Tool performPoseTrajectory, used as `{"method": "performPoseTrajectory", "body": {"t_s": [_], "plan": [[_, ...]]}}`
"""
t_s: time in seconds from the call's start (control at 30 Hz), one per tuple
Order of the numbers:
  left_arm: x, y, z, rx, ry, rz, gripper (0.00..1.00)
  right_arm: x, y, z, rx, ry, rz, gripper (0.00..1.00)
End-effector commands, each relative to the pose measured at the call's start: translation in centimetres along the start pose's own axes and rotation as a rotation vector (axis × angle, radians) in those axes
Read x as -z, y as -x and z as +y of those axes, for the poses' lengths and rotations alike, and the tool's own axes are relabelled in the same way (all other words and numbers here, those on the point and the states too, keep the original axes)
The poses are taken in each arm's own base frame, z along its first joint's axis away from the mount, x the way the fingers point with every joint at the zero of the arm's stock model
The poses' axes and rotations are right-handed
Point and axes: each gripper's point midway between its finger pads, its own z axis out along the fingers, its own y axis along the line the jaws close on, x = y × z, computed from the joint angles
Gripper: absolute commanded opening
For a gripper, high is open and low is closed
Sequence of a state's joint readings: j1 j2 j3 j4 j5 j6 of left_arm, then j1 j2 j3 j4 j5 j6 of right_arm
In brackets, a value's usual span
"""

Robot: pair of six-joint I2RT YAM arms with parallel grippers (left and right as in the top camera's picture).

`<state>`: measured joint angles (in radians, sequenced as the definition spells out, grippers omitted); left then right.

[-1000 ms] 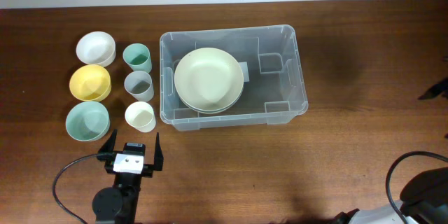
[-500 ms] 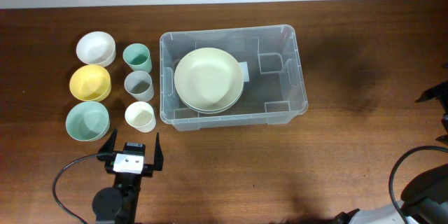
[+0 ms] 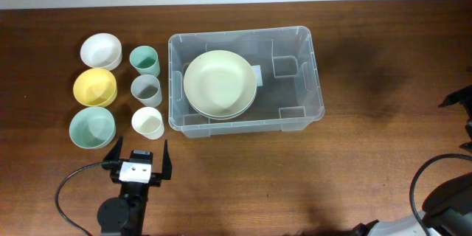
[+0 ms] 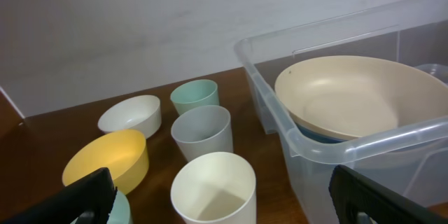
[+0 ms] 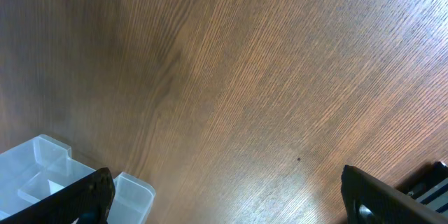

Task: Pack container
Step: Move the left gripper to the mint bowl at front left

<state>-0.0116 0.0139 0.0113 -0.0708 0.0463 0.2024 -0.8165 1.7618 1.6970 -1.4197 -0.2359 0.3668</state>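
**Overhead view.** The large rectangular clear plastic container (image 3: 287, 92) stands on the dark wooden table (image 3: 369, 184), a little right of centre and towards the far edge. Its left half holds a round cream plastic plate (image 3: 220, 83). The plate rests on a second dish (image 4: 316, 130) whose rim shows beneath it (dark blue in the left wrist view, though too little shows to be sure of its shape). The right half shows moulded ribs and the base.

**Left of the container.** Two columns run front to back, apart from the container, with every vessel upright and mouth up.
- Outer column: white plastic bowl (image 3: 100, 50) farthest, yellow plastic bowl (image 3: 95, 86) in the middle, pale teal plastic bowl (image 3: 92, 127) nearest.
- Inner column: mint-green plastic cup (image 3: 144, 60), grey plastic cup (image 3: 146, 88), cream plastic cup (image 3: 147, 122).

**Grippers.** The left gripper (image 3: 141, 144) sits at the near side of the table, its jaws spread wide and holding nothing. The cream cup stands just ahead of it, between it and the grey and mint-green cups. The container's near left corner lies ahead to its right.

The right gripper (image 5: 231, 196), at the table's right edge and well apart from the container, is likewise spread wide and empty. Its wrist view shows wood grain below and one corner of the container at lower left.
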Motion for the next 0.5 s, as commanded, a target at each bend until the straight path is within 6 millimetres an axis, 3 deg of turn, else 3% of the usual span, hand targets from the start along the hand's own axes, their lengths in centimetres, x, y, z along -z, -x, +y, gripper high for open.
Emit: {"method": "performPoseTrajectory", "body": {"t_s": [0.0,0.2,0.47], "plan": [[0.0,0.3,0.8,-0.013,0.045,-0.011,1.00,-0.1,-0.1,-0.2,-0.011,-0.006,0.001,0.99],[0.7,4.4,-2.0,-0.029,-0.132,-0.178,1.00,-0.1,-0.1,-0.2,-0.011,-0.006,0.001,0.99],[1.5,10.5,0.7,-0.057,-0.059,-0.167,1.00,-0.1,-0.1,-0.2,-0.011,-0.006,0.001,0.99]]}}
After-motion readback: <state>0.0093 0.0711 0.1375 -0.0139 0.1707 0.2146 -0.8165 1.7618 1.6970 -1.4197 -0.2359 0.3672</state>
